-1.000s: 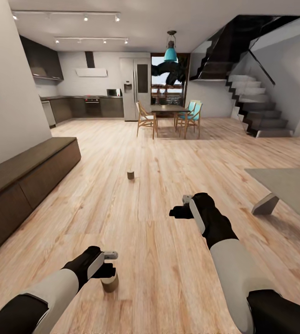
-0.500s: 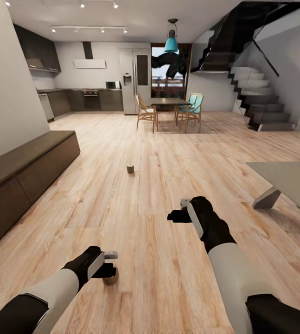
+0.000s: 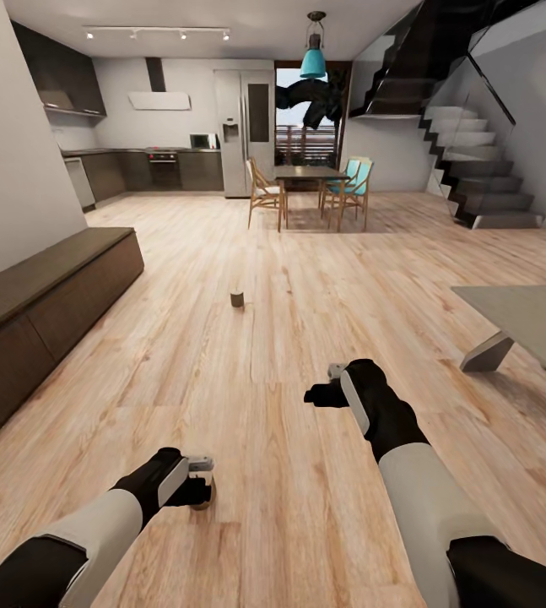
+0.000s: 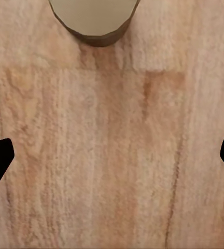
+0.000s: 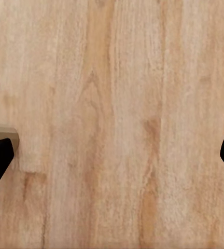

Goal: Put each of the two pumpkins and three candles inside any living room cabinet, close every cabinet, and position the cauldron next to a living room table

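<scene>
Two candles sit on the floor; each gripper gapes wide, empty.

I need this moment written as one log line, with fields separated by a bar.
left gripper: open, above near candle on floor | right gripper: open, empty | far candle: on floor | cabinet: closed

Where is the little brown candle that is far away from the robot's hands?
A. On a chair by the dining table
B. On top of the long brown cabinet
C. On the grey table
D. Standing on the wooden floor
D: the far candle stands upright on the bare wooden floor, out in the open, apart from the cabinet and the grey table.
</scene>
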Tool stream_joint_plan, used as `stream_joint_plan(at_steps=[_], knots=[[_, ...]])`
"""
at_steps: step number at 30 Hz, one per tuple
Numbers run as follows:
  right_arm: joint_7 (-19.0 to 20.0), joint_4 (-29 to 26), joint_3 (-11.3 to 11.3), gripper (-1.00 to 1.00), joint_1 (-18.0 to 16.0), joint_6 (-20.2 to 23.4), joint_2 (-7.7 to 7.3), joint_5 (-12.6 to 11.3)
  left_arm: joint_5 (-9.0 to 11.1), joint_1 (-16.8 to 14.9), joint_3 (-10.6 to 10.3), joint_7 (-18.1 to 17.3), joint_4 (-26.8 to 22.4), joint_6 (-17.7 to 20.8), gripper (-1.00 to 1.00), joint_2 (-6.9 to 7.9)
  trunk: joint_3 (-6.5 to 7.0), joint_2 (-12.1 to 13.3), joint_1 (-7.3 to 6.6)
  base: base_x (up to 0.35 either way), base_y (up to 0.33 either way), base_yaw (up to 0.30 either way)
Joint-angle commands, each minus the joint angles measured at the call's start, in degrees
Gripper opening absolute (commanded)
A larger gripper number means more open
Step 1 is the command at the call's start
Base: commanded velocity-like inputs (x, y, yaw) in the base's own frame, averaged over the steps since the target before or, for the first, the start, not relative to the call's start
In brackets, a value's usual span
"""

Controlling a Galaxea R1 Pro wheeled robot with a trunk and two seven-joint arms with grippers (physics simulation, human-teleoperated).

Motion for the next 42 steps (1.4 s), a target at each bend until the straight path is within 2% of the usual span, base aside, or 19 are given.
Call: stream_joint_plan(at_steps=[1,7,18,27,42], knots=[[-0.05,-0.05,0.05,1.00,-0.03,0.22,-0.01,-0.15,0.61,-0.01,-0.25,0.41,-0.07,0.23,1.00,0.01,-0.05,-0.02,-0.01,0.000,0.000,0.000],[-0.05,-0.05,0.05,1.00,-0.03,0.22,-0.01,-0.14,0.61,-0.01,-0.04,0.38,-0.03,0.23,1.00,0.06,-0.05,-0.02,-0.01,0.089,0.000,0.000],[-0.05,0.00,0.05,1.00,-0.03,0.22,-0.01,-0.10,0.61,-0.01,0.12,0.34,-0.03,0.23,1.00,0.09,-0.05,-0.02,-0.01,0.306,0.000,0.000],[-0.05,0.04,0.19,1.00,-0.03,0.22,-0.01,-0.10,0.61,-0.01,0.12,0.34,-0.03,0.20,1.00,0.09,-0.05,-0.02,-0.01,0.044,0.000,0.000],[-0.05,0.04,0.22,1.00,-0.03,0.22,-0.01,-0.09,0.55,-0.01,0.12,0.34,-0.03,0.22,1.00,0.17,-3.37,-0.22,0.37,0.001,0.000,0.000]])
